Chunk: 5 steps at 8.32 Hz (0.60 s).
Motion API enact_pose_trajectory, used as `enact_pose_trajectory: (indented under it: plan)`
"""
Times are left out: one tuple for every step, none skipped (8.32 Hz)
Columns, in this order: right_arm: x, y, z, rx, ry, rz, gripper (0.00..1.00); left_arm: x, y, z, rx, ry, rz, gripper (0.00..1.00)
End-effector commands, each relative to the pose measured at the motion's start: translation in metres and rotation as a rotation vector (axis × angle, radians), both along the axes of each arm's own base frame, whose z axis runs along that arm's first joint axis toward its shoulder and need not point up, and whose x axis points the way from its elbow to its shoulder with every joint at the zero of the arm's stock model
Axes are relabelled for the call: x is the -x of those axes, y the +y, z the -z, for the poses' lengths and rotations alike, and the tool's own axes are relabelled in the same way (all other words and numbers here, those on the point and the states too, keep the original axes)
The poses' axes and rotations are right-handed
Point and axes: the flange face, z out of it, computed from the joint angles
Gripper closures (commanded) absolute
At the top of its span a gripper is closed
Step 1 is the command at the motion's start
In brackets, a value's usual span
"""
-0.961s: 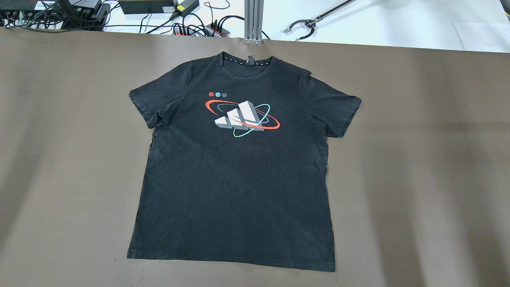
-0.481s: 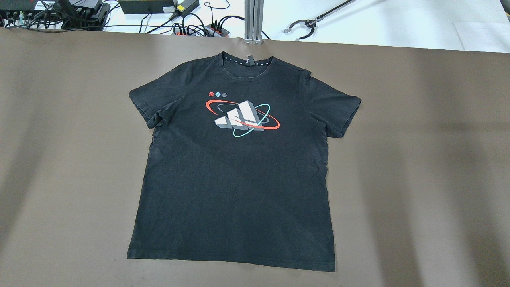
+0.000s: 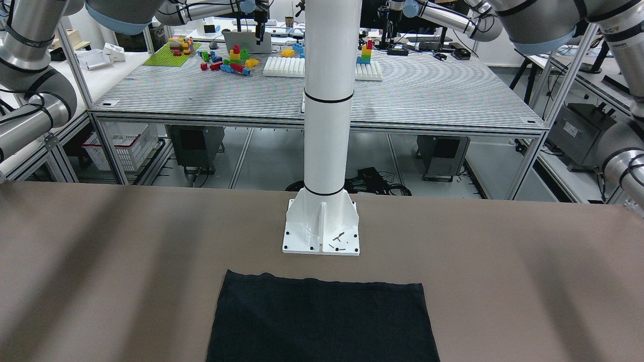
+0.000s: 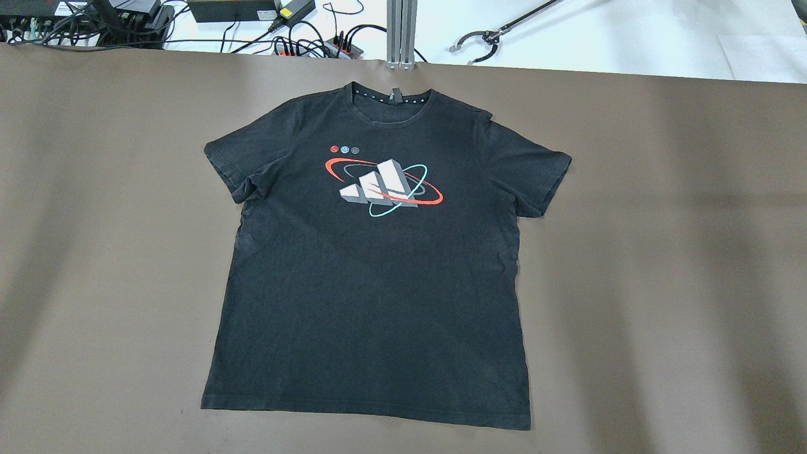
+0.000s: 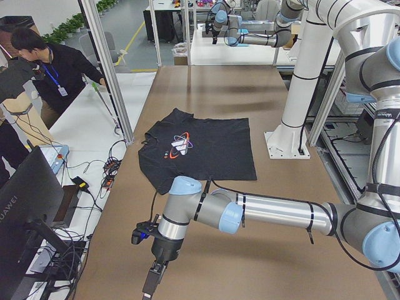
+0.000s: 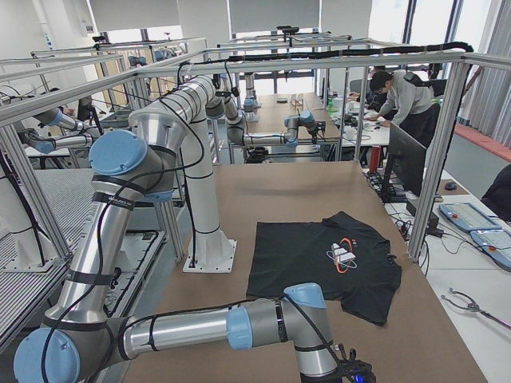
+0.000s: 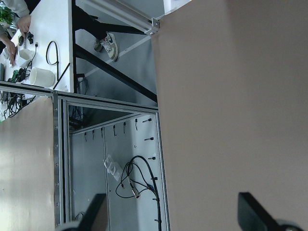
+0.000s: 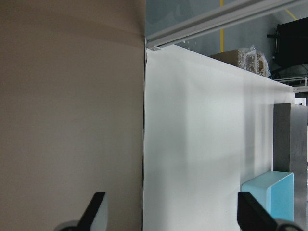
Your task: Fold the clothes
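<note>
The clothes are one black T-shirt (image 4: 372, 302) with a red, white and teal chest print. It lies flat and face up in the middle of the brown table, collar toward the far edge. It also shows in the front-facing view (image 3: 322, 322), the exterior left view (image 5: 206, 153) and the exterior right view (image 6: 319, 263). My left gripper (image 7: 173, 216) is open and empty, straddling the table's edge at its left end, far from the shirt (image 5: 153, 278). My right gripper (image 8: 171, 216) is open and empty, over the table's edge at the right end.
The white pillar base (image 3: 321, 229) stands just behind the shirt's hem. Cables and power strips (image 4: 315, 44) and an aluminium post (image 4: 401, 31) line the far edge. A monitor (image 5: 25, 212) and operators (image 5: 56, 69) are beside the left end.
</note>
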Motion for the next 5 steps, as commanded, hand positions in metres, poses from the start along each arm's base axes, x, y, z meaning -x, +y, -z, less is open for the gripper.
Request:
enact_pose_trajectory:
  plan:
    - [0.002, -0.006, 0.022, -0.158, -0.007, 0.008, 0.05, -0.001, -0.011, 0.025, -0.075, 0.007, 0.009, 0.05]
    - [0.004, -0.008, 0.021, -0.156, -0.028, 0.0, 0.05, -0.003, -0.015, 0.032, -0.135, 0.005, 0.007, 0.05]
    - [0.005, -0.009, 0.021, -0.156, -0.036, -0.017, 0.05, -0.004, -0.016, 0.038, -0.223, 0.016, 0.005, 0.05]
    - [0.005, -0.007, 0.019, -0.155, -0.032, -0.01, 0.05, -0.005, -0.016, 0.04, -0.259, 0.033, 0.008, 0.05]
    - [0.005, -0.007, 0.023, -0.179, -0.034, -0.014, 0.05, -0.01, -0.018, 0.037, -0.254, 0.071, -0.013, 0.05]
